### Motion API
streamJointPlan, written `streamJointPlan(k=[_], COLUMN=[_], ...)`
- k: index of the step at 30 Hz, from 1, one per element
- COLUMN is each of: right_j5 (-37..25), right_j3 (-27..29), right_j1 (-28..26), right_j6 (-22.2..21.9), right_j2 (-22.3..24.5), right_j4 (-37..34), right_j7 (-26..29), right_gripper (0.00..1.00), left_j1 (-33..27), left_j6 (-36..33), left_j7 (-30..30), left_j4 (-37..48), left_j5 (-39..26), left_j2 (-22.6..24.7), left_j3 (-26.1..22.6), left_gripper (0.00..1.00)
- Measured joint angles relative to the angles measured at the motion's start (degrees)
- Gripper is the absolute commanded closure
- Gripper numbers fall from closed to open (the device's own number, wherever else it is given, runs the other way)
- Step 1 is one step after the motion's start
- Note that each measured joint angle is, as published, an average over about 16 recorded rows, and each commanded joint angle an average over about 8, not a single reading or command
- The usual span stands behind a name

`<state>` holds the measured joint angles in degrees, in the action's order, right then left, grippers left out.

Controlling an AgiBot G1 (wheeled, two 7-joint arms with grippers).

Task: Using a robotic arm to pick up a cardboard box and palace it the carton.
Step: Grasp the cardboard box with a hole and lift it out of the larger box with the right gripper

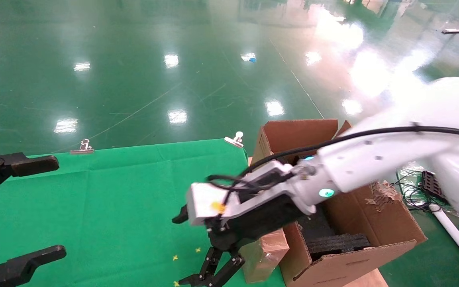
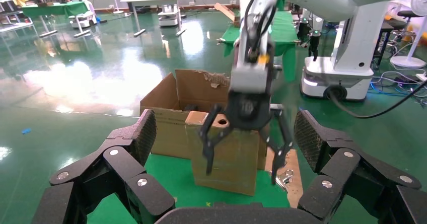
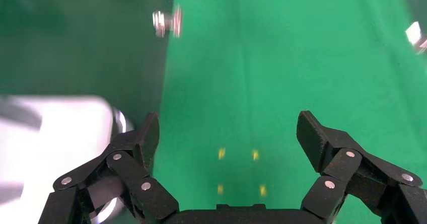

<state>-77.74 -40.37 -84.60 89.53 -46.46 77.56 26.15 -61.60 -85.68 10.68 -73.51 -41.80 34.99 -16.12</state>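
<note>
Green cloth covers the surface (image 1: 114, 191), clipped along its far edge, with glossy green floor beyond. Right robotic arm (image 1: 373, 159) reaches across from 3 o'clock; its tool (image 1: 209, 275) hangs fingers-down near the surface's near edge, fingers spread and holding nothing. Cardboard box (image 1: 263, 255) stands upright just at 3 o'clock of that tool, close against the outer wall of the carton (image 1: 357, 215); whether the 2 touch, I cannot tell. Carton sits open off the surface's 3 o'clock edge, flaps up, black foam (image 1: 337, 243) inside. Left tool (image 1: 14, 215) is parked at 9 o'clock, spread and empty.

Risks, as judged:
1. Tool sits beside the box, not around it; closing now would grab air or tip it.
2. A finger may wedge between box and carton wall.
3. Glossy tape could let the box slip.
</note>
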Motion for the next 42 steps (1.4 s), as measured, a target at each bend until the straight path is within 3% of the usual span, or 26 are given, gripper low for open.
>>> streamJointPlan(k=[7, 23, 32, 42], right_j5=[-6.2, -9.4, -9.2, -6.0], right_j3=[-12.3, -41.7, -52.9, -57.9], right_j1=[-11.7, -37.6, -43.7, -45.3], right_j6=[1.2, 1.1, 0.0, -1.5], right_j2=[-3.0, -4.3, -7.0, -9.0], right_j4=[-0.1, 0.1, 0.4, 0.4], right_j7=[5.8, 16.2, 20.0, 22.2], right_gripper=[0.0, 0.0, 0.0, 0.0], left_j1=[0.0, 0.0, 0.0, 0.0], left_j6=[0.0, 0.0, 0.1, 0.1], left_j7=[0.0, 0.0, -0.1, -0.1], left_j4=[0.0, 0.0, 0.0, 0.0], left_j5=[0.0, 0.1, 0.1, 0.1], left_j2=[0.0, 0.0, -0.1, -0.1], left_j3=[0.0, -0.1, -0.1, -0.2], left_gripper=[0.0, 0.0, 0.0, 0.0])
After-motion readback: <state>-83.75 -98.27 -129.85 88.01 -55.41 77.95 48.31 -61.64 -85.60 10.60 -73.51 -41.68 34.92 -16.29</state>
